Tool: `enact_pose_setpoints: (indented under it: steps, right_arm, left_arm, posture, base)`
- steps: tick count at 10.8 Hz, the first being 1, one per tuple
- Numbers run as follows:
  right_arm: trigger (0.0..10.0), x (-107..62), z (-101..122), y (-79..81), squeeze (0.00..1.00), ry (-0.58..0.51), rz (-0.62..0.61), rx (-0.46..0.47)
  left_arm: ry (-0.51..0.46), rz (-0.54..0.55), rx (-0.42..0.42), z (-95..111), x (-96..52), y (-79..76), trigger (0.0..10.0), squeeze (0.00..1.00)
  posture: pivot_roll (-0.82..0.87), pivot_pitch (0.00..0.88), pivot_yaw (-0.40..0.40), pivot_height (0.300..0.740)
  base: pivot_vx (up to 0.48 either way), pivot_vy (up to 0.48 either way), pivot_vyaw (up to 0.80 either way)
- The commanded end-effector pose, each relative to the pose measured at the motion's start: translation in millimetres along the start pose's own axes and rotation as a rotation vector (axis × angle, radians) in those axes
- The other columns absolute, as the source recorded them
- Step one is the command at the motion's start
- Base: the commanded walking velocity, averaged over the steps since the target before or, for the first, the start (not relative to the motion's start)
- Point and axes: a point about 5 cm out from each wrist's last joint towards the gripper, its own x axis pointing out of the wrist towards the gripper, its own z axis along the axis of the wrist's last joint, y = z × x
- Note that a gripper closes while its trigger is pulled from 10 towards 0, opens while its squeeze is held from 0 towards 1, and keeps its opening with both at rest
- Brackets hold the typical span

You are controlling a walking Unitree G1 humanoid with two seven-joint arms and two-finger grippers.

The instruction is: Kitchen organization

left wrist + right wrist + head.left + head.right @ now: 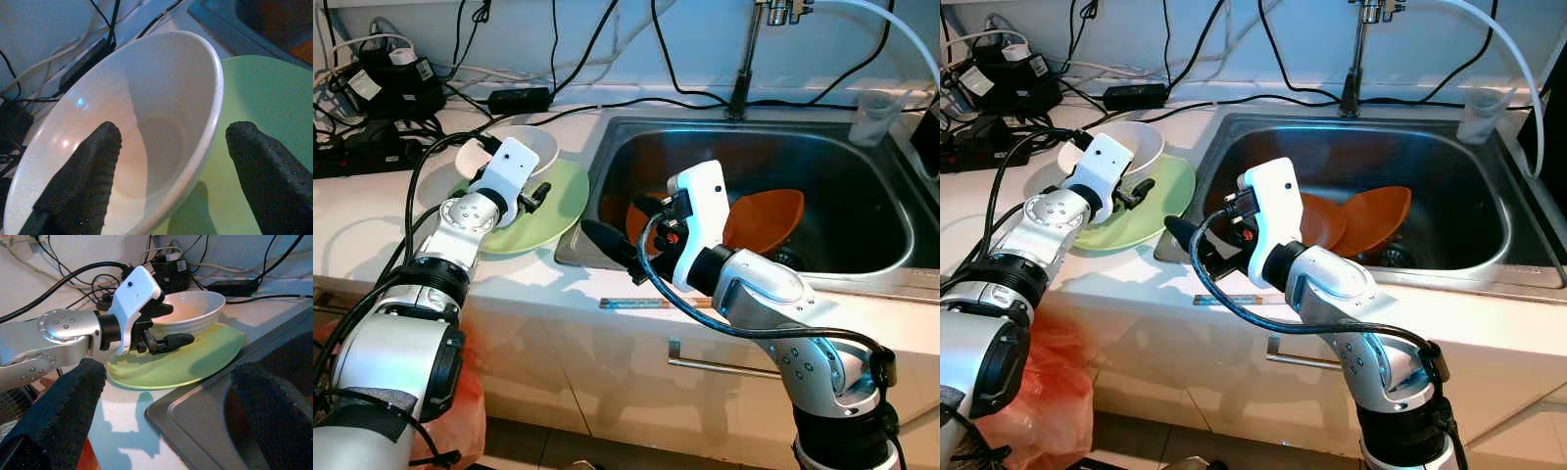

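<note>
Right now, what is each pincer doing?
Left pincer: open, fingers straddling the rim of the white bowl on the green plate.
Right pincer: open, holding nothing, at the sink's left edge.

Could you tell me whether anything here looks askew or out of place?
The white bowl sits tilted on the green plate, with the left pincer straddling its rim. Two brown plates lean in the sink.

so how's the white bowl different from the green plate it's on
The white bowl is deep with steep walls; the green plate is flat and shallow. The bowl is narrower, covering just part of the wider plate. The left gripper straddles the bowl's rim, one finger inside and one outside over the plate, which lies on the counter. Both are round, glossy dishes beside the sink.
</note>
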Motion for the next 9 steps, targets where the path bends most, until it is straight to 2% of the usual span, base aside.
enact_pose_setpoints:
  steps: [1, 9]
  right_arm:
    - [10.0, 0.5, 5.7, 3.3, 0.00, -0.025, 0.009, -0.015]
    - [10.0, -0.8, 5.2, 0.9, 0.00, -0.018, -0.003, -0.021]
  left_arm:
    - [0.031, 0.002, 0.014, -6.5, -2.3, 4.0, 0.0, 0.00]
    - [0.026, -0.016, 0.031, -7.3, -2.7, 2.2, 0.0, 0.00]
  posture:
    - [-0.08, 0.000, 0.111, 0.740]
    - [-0.08, 0.000, 0.107, 0.740]
  base:
    - [0.000, 0.000, 0.00]
    - [0.000, 0.000, 0.00]
